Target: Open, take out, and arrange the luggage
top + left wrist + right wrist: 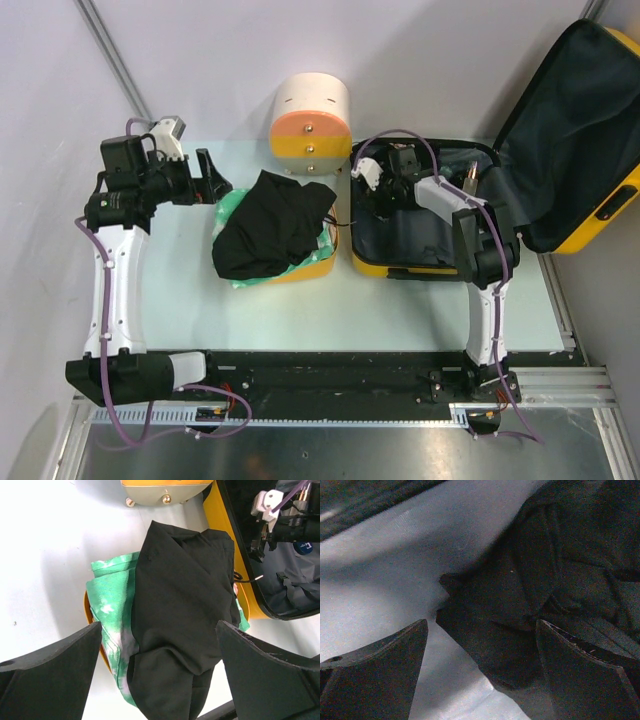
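Luggage point(400, 268) lies open; right pincer point(383, 195) spread wide inside it

Black garment point(270, 225) draped over green-white cloth point(228, 208) in yellow tub point(312, 268); cream-orange cylinder point(312, 115) just behind

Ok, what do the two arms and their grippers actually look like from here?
They match. The left arm and right arm have white link shells with black joints and black bases. A purple cable runs along each, looping free near the wrist. The left gripper and right gripper have broad, matte black, wedge-shaped fingers. No markings are readable.
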